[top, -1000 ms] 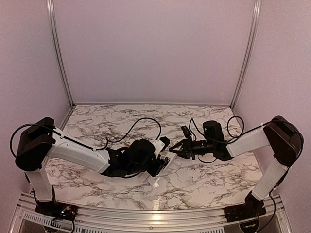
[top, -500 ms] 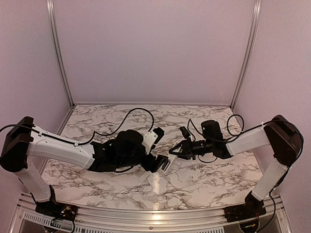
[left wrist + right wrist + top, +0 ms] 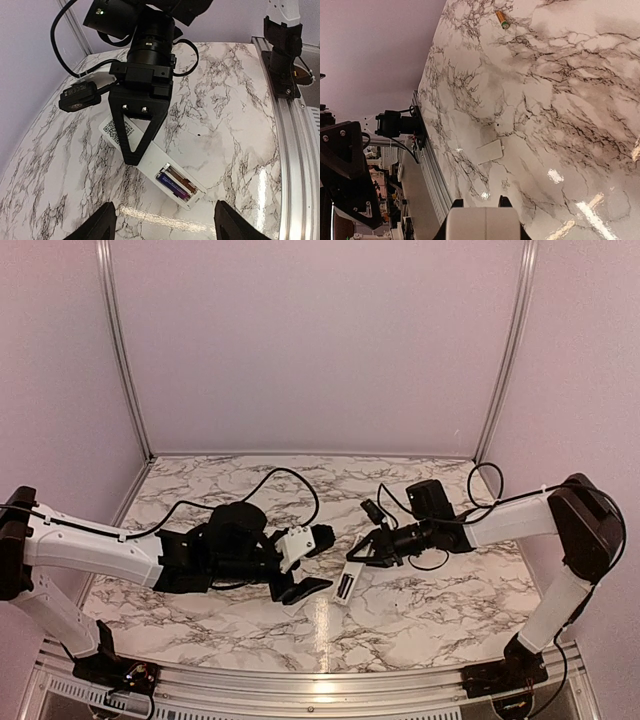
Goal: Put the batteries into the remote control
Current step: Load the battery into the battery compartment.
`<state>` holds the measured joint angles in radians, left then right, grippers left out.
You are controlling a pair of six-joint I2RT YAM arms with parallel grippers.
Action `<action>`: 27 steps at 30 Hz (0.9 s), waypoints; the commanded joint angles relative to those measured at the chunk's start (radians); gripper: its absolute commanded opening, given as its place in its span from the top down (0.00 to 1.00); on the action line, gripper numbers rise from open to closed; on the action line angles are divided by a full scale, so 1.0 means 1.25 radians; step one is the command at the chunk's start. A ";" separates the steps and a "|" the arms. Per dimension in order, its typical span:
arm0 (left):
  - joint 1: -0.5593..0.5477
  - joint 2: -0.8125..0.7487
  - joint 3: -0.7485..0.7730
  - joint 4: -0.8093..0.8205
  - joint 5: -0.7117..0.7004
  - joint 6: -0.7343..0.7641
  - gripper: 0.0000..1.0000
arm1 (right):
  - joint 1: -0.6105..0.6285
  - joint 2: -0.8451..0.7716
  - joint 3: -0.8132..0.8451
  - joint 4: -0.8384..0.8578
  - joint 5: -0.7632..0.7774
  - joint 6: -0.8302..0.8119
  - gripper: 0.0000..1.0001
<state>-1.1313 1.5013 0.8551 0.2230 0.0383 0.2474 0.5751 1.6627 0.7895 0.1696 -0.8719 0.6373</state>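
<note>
The white remote control (image 3: 150,155) lies back-up, low over the marble, with its battery recess (image 3: 181,183) uncovered. A dark purple battery (image 3: 172,185) sits in one slot. The slot beside it looks brownish, and I cannot tell whether it holds a cell. My right gripper (image 3: 362,552) is shut on the remote control (image 3: 345,585), one black finger (image 3: 139,127) lying across its back. The remote's end (image 3: 485,225) fills that gripper's jaws in the right wrist view. My left gripper (image 3: 167,225) is open and empty, just short of the recess end. A loose orange battery (image 3: 502,20) lies far off.
The plain white cover plate (image 3: 489,151) lies flat on the marble near the front rail (image 3: 427,170). The right arm's black wrist and cables (image 3: 150,35) hang over the remote's far end. The right arm's base (image 3: 282,50) stands on the rail.
My left arm has drawn back to the left, away from the remote, and its jaws have opened. The right gripper has kept its hold, and the remote has stayed nearly in place.
</note>
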 commanded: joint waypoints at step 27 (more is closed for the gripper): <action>-0.063 0.148 0.097 -0.144 -0.021 0.238 0.71 | 0.088 0.066 0.125 -0.200 -0.072 -0.153 1.00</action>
<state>-1.2026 1.6650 0.9440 0.0765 0.0418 0.5137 0.6659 1.7275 0.9009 -0.0586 -0.9451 0.4633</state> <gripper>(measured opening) 0.296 0.168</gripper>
